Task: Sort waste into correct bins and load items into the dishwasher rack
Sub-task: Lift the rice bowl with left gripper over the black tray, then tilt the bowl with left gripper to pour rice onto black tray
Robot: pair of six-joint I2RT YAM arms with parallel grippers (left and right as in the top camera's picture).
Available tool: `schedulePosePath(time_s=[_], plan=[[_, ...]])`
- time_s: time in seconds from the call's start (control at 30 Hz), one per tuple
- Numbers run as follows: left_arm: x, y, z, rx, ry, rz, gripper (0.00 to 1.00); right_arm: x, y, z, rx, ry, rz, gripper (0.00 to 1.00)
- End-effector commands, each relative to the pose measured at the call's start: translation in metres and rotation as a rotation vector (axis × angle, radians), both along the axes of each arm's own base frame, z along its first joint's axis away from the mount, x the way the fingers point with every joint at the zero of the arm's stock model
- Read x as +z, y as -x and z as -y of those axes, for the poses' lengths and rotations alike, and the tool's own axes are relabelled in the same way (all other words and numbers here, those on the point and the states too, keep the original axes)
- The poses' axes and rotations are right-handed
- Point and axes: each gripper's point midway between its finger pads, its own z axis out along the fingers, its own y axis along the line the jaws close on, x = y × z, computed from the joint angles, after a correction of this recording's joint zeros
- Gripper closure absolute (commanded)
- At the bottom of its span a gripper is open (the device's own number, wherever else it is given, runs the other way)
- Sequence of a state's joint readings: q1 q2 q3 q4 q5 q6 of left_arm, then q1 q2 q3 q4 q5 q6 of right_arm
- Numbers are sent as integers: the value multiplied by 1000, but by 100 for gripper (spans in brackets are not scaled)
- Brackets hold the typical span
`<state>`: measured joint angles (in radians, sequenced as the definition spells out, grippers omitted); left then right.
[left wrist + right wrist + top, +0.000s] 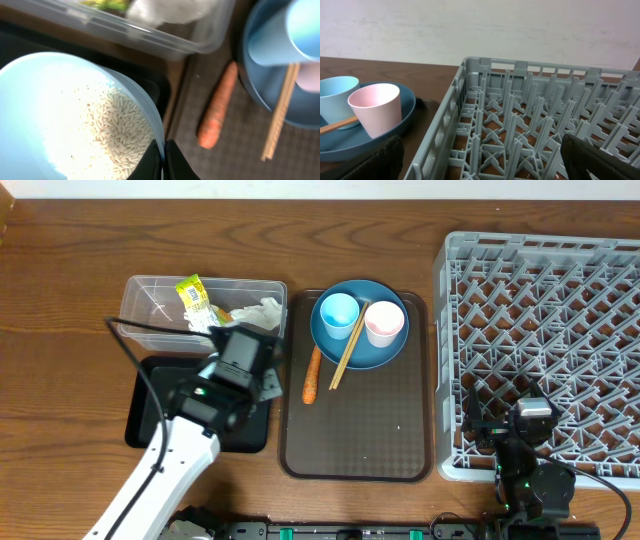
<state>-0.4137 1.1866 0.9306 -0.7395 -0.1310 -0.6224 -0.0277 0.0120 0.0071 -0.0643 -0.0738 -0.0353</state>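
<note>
Currently clamped at the rim: white-and-light-blue bowl [60, 100], held by the left gripper [163, 159] with fingers fully closed on the bowl wall, one inside and one outside. Inside the bowl, heaped toward its 4 o'clock side in the left wrist view: loose white rice grains [117, 132]. Bowl location: over the black tray [150, 420], near that tray's 3 o'clock edge. Contact between bowl and tray: cannot be determined.

At 12 o'clock of the black tray, just beside it: clear tub [150, 305], containing the yellow-green wrapper [195, 298] toward 9 o'clock and the crumpled white tissue [258, 311] toward 3 o'clock.

At 3 o'clock of the black tray: brown tray [360, 430]. Lying near its 9 o'clock edge: carrot [312, 375], at 7 o'clock of the dark blue plate [372, 352]. On the plate, both upright: light blue cup [339, 311] at 10 o'clock, pale pink cup [384, 323] at 2 o'clock. Between the cups, running toward 7 o'clock past the plate rim: chopsticks [348, 350].

At 3 o'clock of the brown tray: grey dishwasher rack [560, 310]. Over its 7 o'clock corner: right gripper [535, 423], fingers spread to full width, gripping nothing.

Under everything: wooden table [60, 280].
</note>
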Motion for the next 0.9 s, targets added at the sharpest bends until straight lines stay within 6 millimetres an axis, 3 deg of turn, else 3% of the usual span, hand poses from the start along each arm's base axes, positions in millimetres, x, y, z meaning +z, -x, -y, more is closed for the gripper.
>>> schedulePosePath(time_s=[0.0,0.5,0.7,0.87], plan=[[4,-3,-10,23,47,-5,94,0,0,2,-10,-12,-1,1],[9,-12,-54,23,293,-26,94,0,0,2,-10,-12,-1,1],[15,-13,-63,8,397,1,94,0,0,2,-10,-12,-1,1],[9,-8,-70,23,442,-5,94,0,0,2,-10,-12,-1,1]])
